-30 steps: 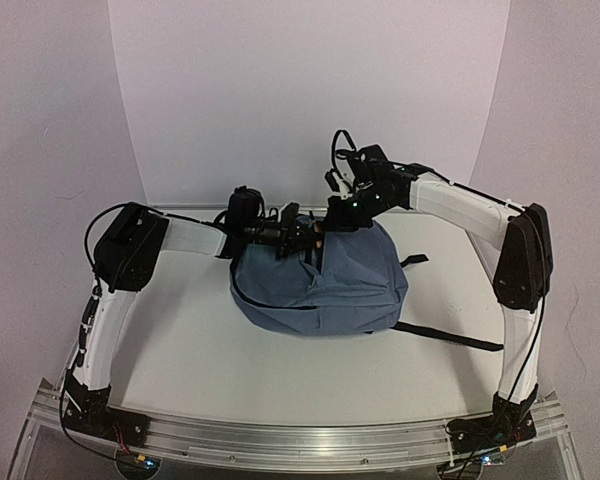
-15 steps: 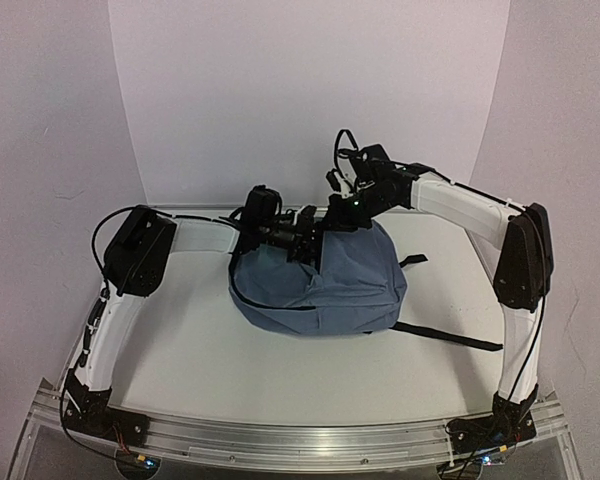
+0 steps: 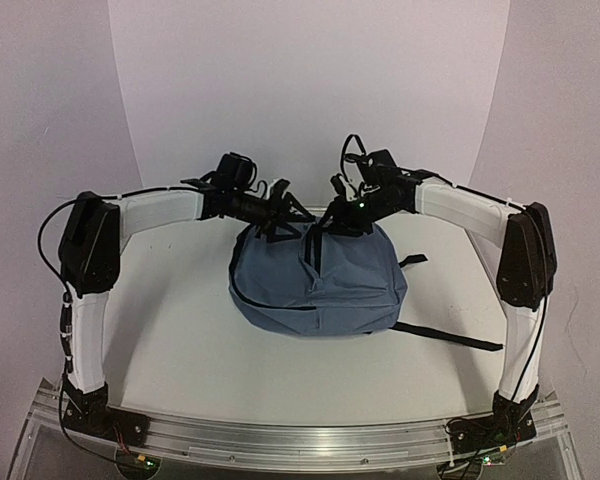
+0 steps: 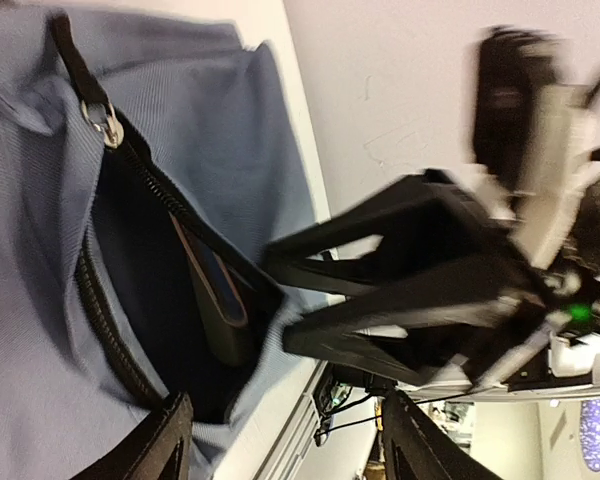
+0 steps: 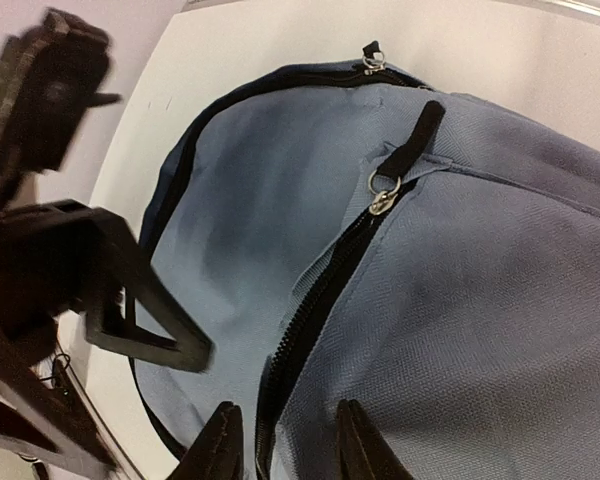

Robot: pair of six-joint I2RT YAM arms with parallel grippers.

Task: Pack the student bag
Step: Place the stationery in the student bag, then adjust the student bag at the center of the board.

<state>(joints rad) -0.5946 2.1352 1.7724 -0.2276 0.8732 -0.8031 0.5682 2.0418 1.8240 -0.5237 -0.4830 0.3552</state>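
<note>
Mostly worth worrying about the slit in the student bag (image 3: 320,285). Could sag shut or fold over itself once left unsupported, being soft cloth with nothing rigid to prop it. Could also snag on the right gripper (image 5: 285,410) (too blurred in the left wrist view to read there). Shows fingers a little apart in its own view, straddling the dark zipper (image 5: 325,290), with no clear pinch on the cloth. Cannot tell whether touching the fabric.

Risk too of a knock between the arms, with the left gripper (image 4: 288,410) held just beside the right one. Sits above the bag's 11 o'clock corner, against 12 o'clock for the right, fingers spread wide with nothing between them. Would drag the whole bag across the table (image 3: 180,350) on catching the zipper pull (image 5: 384,196) or a strap (image 3: 450,338).

As for place: find the bag near the middle of the table, top end toward 12 o'clock, one black strap trailing out toward 4 o'clock.

As for contents: look into the open pocket (image 4: 150,330) from the left wrist and find a flat dark item (image 4: 220,310) with a blue edge, standing on end inside. Cannot name it for sure (a folder or slim book, at a guess). Cannot make out anything else in the dark interior.
</note>
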